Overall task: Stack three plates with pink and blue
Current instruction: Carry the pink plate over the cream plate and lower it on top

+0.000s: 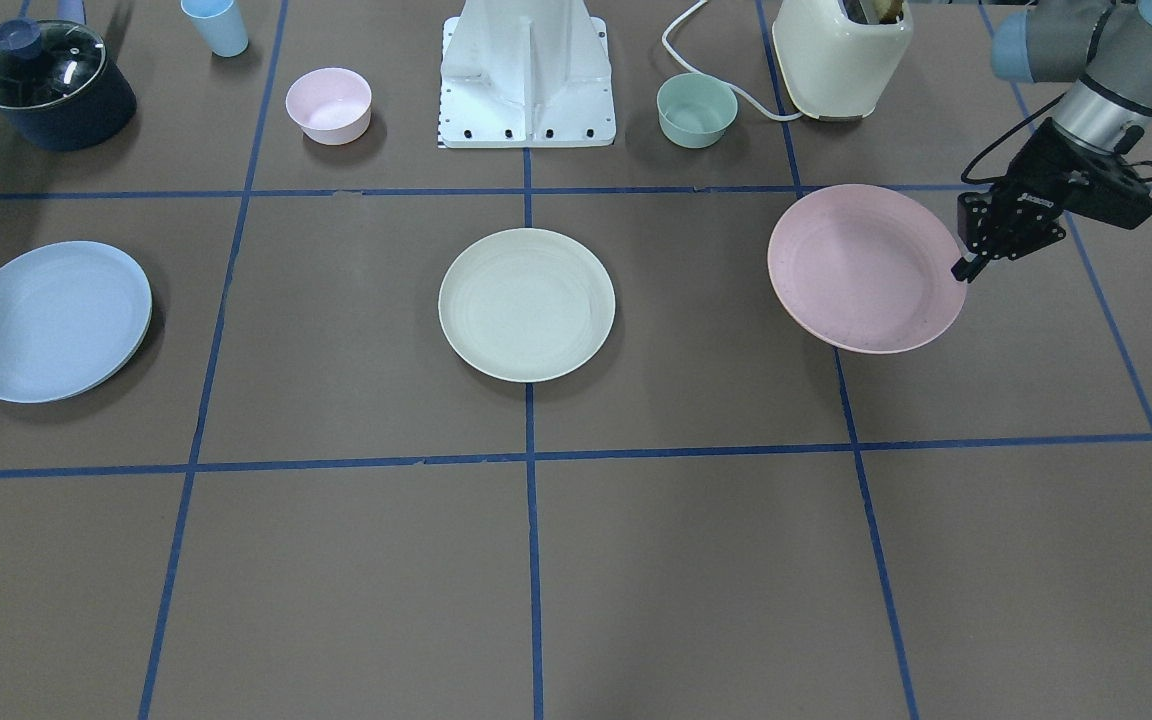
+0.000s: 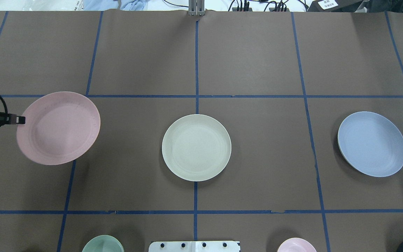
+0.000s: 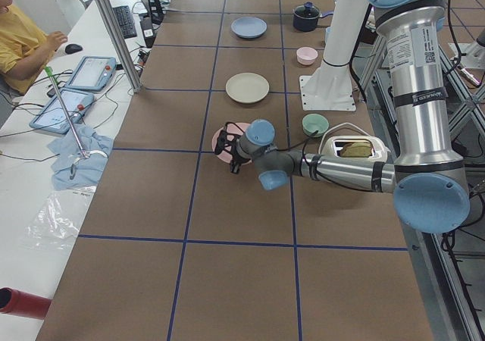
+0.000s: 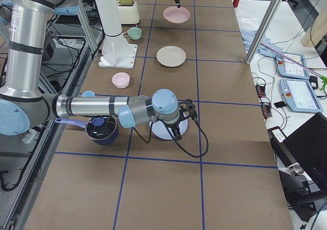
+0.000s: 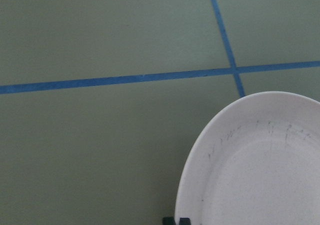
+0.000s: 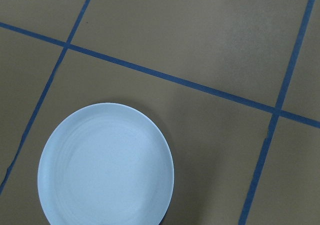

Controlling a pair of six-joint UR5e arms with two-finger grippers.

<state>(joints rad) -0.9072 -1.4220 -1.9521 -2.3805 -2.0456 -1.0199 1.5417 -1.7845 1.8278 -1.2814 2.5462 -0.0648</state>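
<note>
My left gripper [image 1: 971, 262] is shut on the rim of the pale pink plate [image 1: 861, 268] and holds it tilted a little above the table; both also show in the overhead view, the gripper [image 2: 20, 120] at the plate's [image 2: 59, 127] left edge. The left wrist view shows the plate [image 5: 260, 175] close up. The cream plate [image 1: 526, 305] lies flat at the table's middle. The light blue plate [image 1: 51, 320] lies flat on the robot's right side [image 2: 372, 143]. My right gripper [image 4: 180, 121] hovers over the blue plate [image 6: 106, 165]; it is open.
Along the robot's side stand a small pink bowl [image 1: 328, 105], a small green bowl [image 1: 696, 110], a cream toaster [image 1: 841, 55], a dark lidded pot [image 1: 51, 85], a blue cup [image 1: 216, 25] and the white robot base [image 1: 526, 80].
</note>
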